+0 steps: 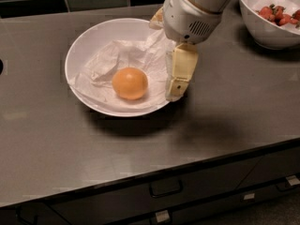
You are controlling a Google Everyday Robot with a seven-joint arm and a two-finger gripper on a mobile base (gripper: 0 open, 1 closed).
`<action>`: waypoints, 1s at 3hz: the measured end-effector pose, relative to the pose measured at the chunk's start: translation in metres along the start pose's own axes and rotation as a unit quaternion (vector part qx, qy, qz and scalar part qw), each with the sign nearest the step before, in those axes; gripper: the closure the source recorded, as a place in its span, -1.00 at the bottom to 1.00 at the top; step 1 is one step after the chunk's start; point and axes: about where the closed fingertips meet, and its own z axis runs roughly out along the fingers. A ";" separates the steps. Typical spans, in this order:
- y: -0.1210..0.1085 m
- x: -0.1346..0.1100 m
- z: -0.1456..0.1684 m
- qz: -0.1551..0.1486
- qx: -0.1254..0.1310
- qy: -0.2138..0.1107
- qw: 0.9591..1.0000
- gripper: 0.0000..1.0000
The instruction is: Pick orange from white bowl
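Observation:
The orange [130,83] is a smooth, pale orange round fruit lying on crumpled white paper in the middle of the wide, shallow white bowl [82,46]. The bowl stands on the dark grey counter, left of centre. My gripper [176,86] hangs from the white wrist housing [192,13] and reaches down at the bowl's right rim, to the right of the orange and apart from it. It holds nothing that I can see.
A deeper white bowl [262,34] with small red fruit stands at the back right of the counter. The counter's front edge [154,172] runs below, with drawers and handles under it. Dark tiled wall lies behind.

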 end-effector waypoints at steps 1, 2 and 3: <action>-0.013 0.002 0.024 0.009 -0.022 -0.007 1.000 -1.00; -0.024 -0.001 0.049 0.011 -0.042 -0.015 0.999 -1.00; -0.025 -0.007 0.069 0.008 -0.063 -0.034 0.997 -1.00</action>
